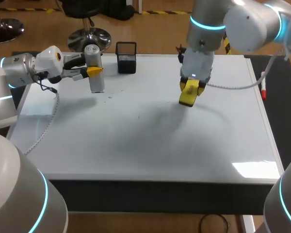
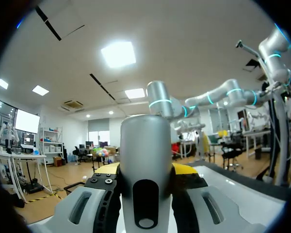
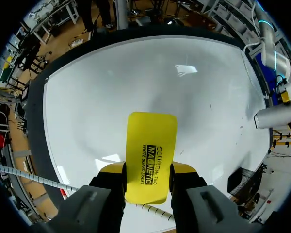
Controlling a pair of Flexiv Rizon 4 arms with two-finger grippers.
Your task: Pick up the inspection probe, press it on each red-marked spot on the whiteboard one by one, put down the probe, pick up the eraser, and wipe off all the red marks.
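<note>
My left gripper (image 1: 93, 71) is shut on the inspection probe (image 1: 95, 68), a grey upright cylinder at the far left of the whiteboard (image 1: 145, 141), its lower end well above the surface. In the left wrist view the probe (image 2: 145, 160) fills the gap between the fingers of that gripper (image 2: 145, 182). At the far middle right, my right gripper (image 1: 191, 87) is shut on the yellow eraser (image 1: 187, 96), which hangs down just above the board. The right wrist view shows the eraser (image 3: 150, 155) clamped in the gripper (image 3: 148, 170) over white board (image 3: 111, 97). I see no red marks.
A black mesh holder (image 1: 126, 57) stands at the far edge, right of the probe. A red-and-white marker (image 1: 263, 89) lies by the board's right rim. A few tiny dark specks (image 1: 139, 116) dot the middle. The left arm's cable (image 1: 48, 116) trails over the board's left side.
</note>
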